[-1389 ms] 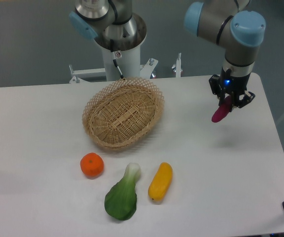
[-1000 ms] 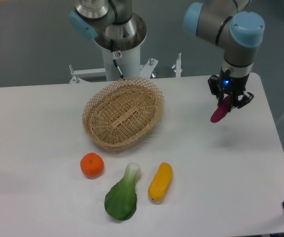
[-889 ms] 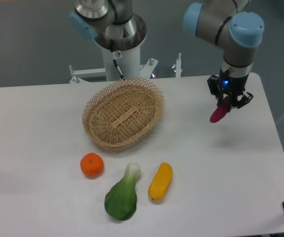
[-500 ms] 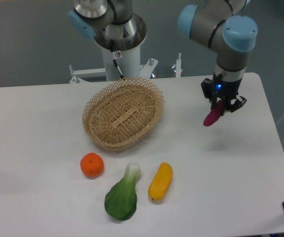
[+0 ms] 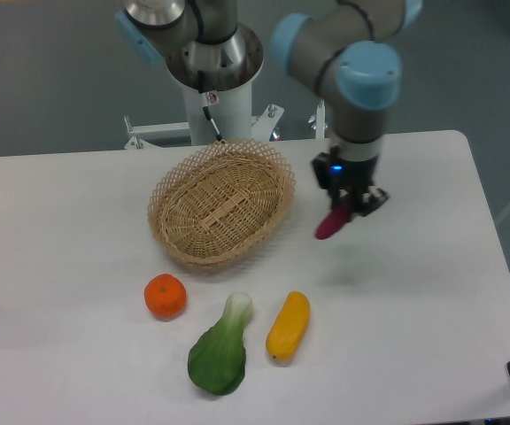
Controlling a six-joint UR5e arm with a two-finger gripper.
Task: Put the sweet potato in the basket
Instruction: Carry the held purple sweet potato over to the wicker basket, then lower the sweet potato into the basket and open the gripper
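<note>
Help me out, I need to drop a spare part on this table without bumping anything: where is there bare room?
The widest bare stretch is the right side of the table, beyond the yellow vegetable. The left side, past the orange and basket, is bare too. It is crowded in front, around the green vegetable, and where the gripper holds the sweet potato.

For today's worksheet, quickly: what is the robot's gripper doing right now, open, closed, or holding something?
Gripper: closed on the sweet potato, held in the air just right of the basket.
</note>
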